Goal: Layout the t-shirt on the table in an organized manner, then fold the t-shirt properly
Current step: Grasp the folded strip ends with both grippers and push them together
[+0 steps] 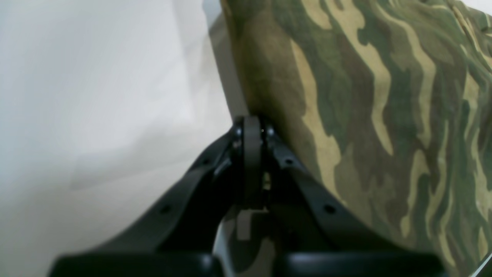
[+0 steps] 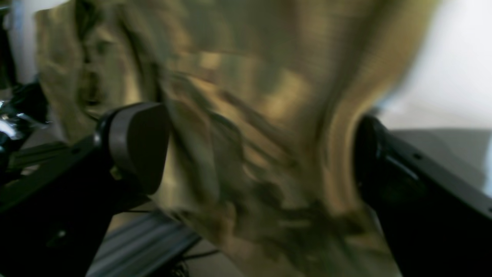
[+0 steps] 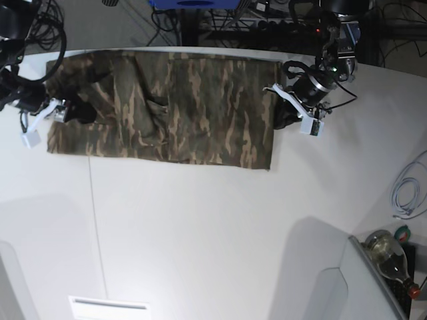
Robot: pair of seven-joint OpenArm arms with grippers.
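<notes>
The camouflage t-shirt [image 3: 187, 107] lies spread flat along the far side of the white table [image 3: 200, 233]. My left gripper [image 3: 280, 121] is at the shirt's right edge. In the left wrist view its fingers [image 1: 251, 129] are pressed together on the edge of the cloth [image 1: 365, 96], above the table [image 1: 96, 96]. My right gripper [image 3: 73, 112] is over the shirt's left end. In the blurred right wrist view it [image 2: 257, 146] stands wide open with the cloth [image 2: 250, 115] between the jaws.
A thin seam [image 3: 93, 220] runs down the tabletop on the left. A coiled white cable [image 3: 407, 193] and a bottle [image 3: 390, 257] sit at the right. Cables and a frame [image 3: 233, 20] stand behind the far table edge.
</notes>
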